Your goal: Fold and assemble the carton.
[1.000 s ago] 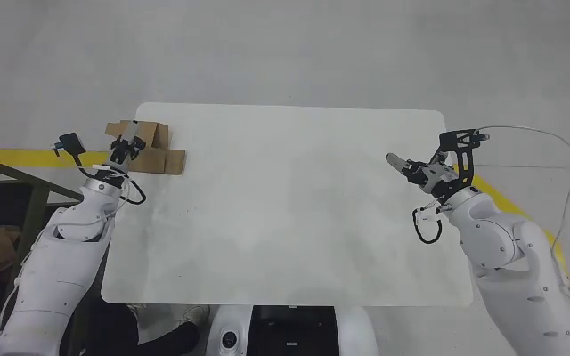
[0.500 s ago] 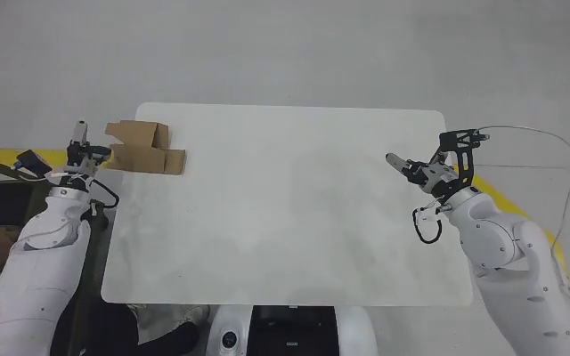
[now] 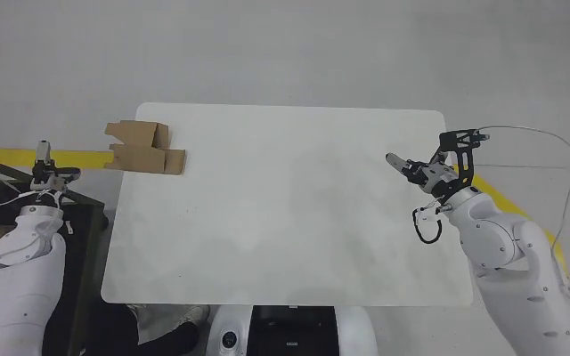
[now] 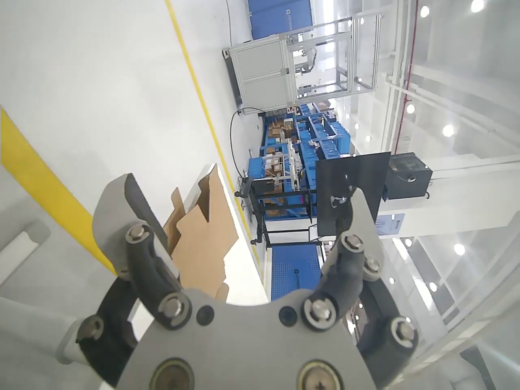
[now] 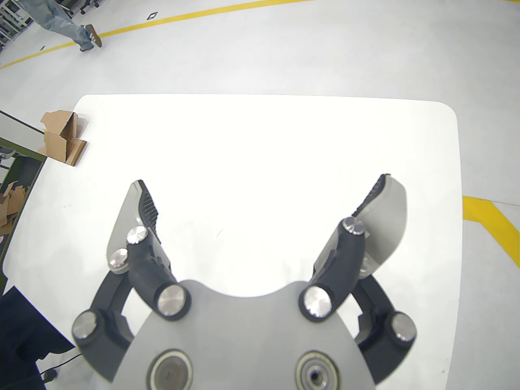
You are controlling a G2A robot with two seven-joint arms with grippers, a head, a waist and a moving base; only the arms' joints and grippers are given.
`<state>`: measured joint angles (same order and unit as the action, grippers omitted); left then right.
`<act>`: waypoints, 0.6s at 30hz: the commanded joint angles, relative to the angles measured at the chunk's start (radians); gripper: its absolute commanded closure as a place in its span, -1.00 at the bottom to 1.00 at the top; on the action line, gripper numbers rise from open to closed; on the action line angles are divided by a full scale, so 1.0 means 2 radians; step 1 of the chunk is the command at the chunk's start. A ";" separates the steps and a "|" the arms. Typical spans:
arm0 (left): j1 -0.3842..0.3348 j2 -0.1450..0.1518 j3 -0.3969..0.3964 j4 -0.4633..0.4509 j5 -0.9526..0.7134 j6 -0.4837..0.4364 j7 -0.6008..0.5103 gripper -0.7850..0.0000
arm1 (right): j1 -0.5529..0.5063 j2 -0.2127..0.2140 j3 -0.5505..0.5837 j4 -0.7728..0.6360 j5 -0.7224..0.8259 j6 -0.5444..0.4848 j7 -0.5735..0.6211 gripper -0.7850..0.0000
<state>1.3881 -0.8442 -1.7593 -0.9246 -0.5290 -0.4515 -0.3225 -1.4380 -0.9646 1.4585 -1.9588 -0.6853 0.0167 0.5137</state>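
The carton [image 3: 142,148] lies unassembled on the table's [image 3: 285,222] corner, upper left of the top view. The left gripper [image 4: 243,196] and right gripper [image 5: 262,186] both gape wide, empty. Folding looks unstarted, so the next move calls for reaching over and grasping the carton.

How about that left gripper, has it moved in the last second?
Yes. The left gripper has drawn back off the carton, which stays at the corner of the table, to a spot beyond the table's side edge, open.
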 commanded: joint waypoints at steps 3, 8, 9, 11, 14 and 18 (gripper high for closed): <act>-0.013 -0.003 0.010 0.041 0.018 -0.004 -0.012 -1.00 | 0.000 0.000 0.000 0.000 0.000 0.000 0.000 -1.00; -0.033 -0.009 0.031 0.085 0.039 -0.008 -0.025 -1.00 | 0.000 0.000 0.000 0.000 0.000 0.000 0.000 -1.00; -0.037 -0.011 0.036 0.093 0.042 -0.010 -0.029 -1.00 | 0.000 0.000 0.000 0.000 0.000 0.000 0.000 -1.00; -0.046 -0.015 0.046 0.105 0.040 -0.015 -0.041 -1.00 | 0.000 0.000 0.000 0.000 0.000 0.000 0.000 -1.00; -0.062 -0.021 0.059 0.124 0.043 -0.027 -0.053 -1.00 | 0.000 0.000 0.000 0.000 0.000 0.000 0.000 -1.00; -0.092 -0.029 0.077 0.146 0.050 -0.041 -0.065 -1.00 | 0.000 0.000 0.000 0.000 0.000 0.000 0.000 -1.00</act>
<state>1.2202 -0.8976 -1.6148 -0.6429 -0.4315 -0.5260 -0.4432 -1.4380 -0.9646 1.4585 -1.9588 -0.6853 0.0167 0.5137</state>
